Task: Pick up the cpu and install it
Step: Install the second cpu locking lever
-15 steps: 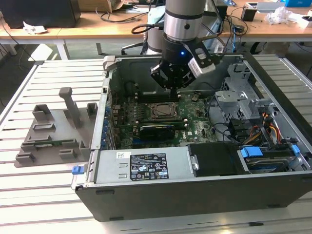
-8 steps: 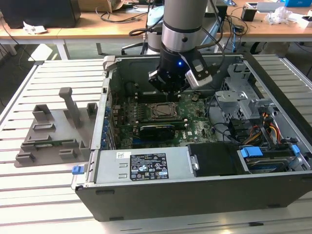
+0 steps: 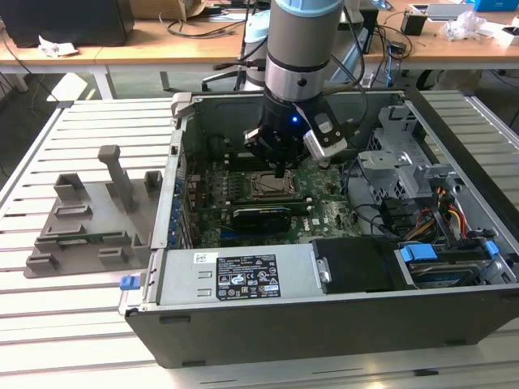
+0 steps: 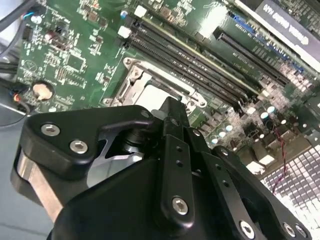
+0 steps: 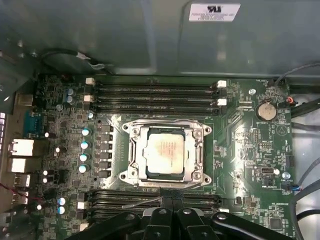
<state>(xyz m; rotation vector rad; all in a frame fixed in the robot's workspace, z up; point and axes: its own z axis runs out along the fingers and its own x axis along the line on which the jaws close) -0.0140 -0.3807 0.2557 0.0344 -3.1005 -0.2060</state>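
In the second wrist view, the end effector [image 4: 170,107] hides most of the cpu [image 4: 150,97].

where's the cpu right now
The cpu sits in the square socket frame on the motherboard, between the memory slot banks in the first wrist view, just ahead of the pincer.

Labels on the power supply [image 3: 235,275] and case wall [image 5: 215,11] are unreadable.

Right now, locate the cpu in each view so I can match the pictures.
Exterior view: cpu sits in the socket frame under the tool.
First wrist view: cpu mid-picture, inside the frame.
Second wrist view: cpu peeks past the tool.
Shared landmark: the socket frame.
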